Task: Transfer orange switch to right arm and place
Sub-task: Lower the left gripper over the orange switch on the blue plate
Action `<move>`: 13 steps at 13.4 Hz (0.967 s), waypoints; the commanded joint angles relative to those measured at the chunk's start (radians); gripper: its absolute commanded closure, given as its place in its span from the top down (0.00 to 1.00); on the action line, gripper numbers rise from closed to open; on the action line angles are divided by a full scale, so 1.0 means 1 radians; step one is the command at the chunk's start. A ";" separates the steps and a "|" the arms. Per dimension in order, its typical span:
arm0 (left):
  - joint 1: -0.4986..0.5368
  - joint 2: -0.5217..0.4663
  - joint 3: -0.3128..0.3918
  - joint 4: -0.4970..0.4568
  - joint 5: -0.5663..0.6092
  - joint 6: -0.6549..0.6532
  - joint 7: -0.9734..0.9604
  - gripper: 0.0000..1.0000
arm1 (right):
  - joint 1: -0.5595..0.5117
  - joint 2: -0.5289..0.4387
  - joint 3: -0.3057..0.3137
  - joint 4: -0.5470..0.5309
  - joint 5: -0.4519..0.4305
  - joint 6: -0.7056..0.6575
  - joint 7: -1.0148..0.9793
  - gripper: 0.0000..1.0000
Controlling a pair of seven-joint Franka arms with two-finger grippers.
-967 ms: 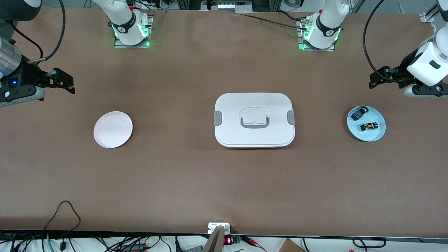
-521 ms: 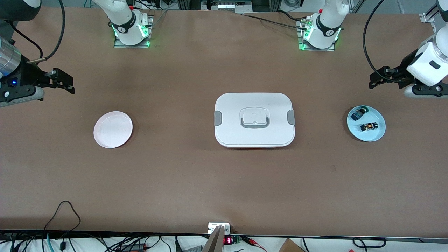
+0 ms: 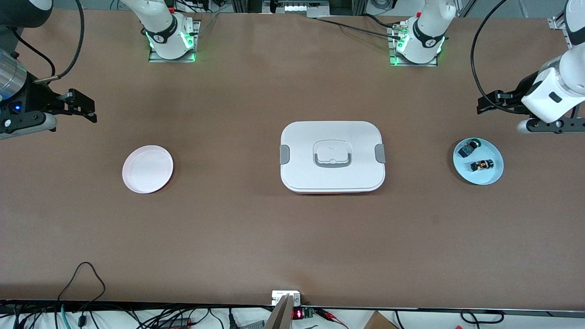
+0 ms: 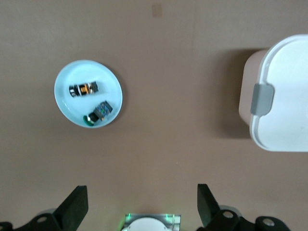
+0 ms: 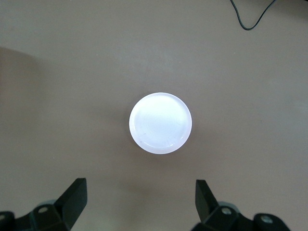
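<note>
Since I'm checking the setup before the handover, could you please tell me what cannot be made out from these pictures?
- What the white lidded box holds: lid shut in the front view.
- The orange switch on the blue plate: too small in the front and left wrist views to show markings or pins.
- The right gripper, open, and the left gripper, open: bodies cut off by the wrist views' edges.

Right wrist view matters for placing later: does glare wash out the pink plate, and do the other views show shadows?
Right wrist view: the pink plate glows nearly white, its inside detail lost. Left wrist view: the white box casts a dark shadow beside it. Front view: lighting even, shadows faint.
</note>
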 commanded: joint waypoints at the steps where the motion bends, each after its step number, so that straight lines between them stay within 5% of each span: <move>1: 0.060 0.064 -0.004 0.036 0.014 -0.037 0.022 1.00 | -0.006 -0.018 0.001 -0.017 0.016 -0.003 0.003 1.00; 6: 0.140 0.150 -0.002 0.007 0.032 0.047 0.074 1.00 | -0.007 -0.017 0.001 -0.017 0.016 -0.003 0.003 1.00; 13: 0.212 0.256 -0.004 -0.182 0.051 0.489 0.124 1.00 | -0.007 -0.017 0.001 -0.017 0.016 -0.003 0.003 1.00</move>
